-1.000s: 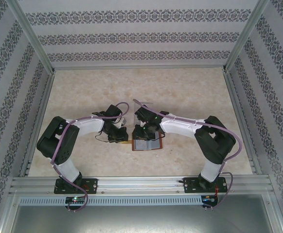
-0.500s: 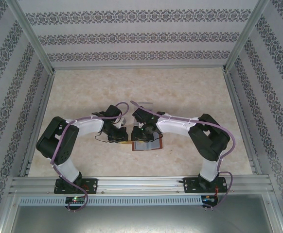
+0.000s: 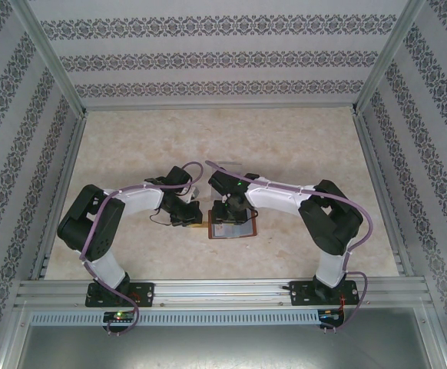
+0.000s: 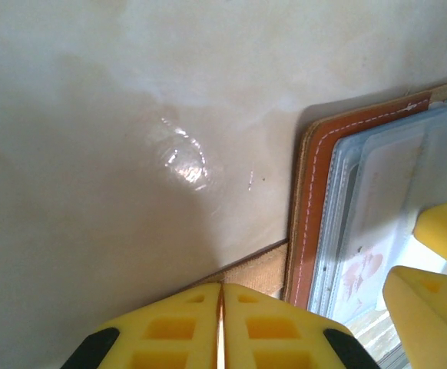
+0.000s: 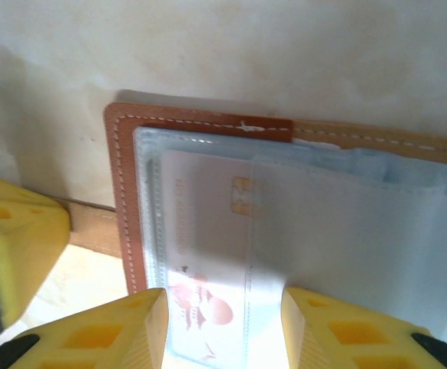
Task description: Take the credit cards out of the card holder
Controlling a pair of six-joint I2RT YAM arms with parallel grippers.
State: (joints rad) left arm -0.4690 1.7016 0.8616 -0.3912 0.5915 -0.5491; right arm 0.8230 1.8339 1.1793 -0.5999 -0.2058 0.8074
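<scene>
Card (image 5: 208, 254) straight below your right tool (image 5: 223, 327), jaws apart over it; left tool (image 4: 222, 323) pinched together at edge of holder (image 5: 124, 192).

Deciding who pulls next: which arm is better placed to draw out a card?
Right: the right gripper stands open over the pale card in the card holder; the left gripper is shut on the tab strap.
</scene>
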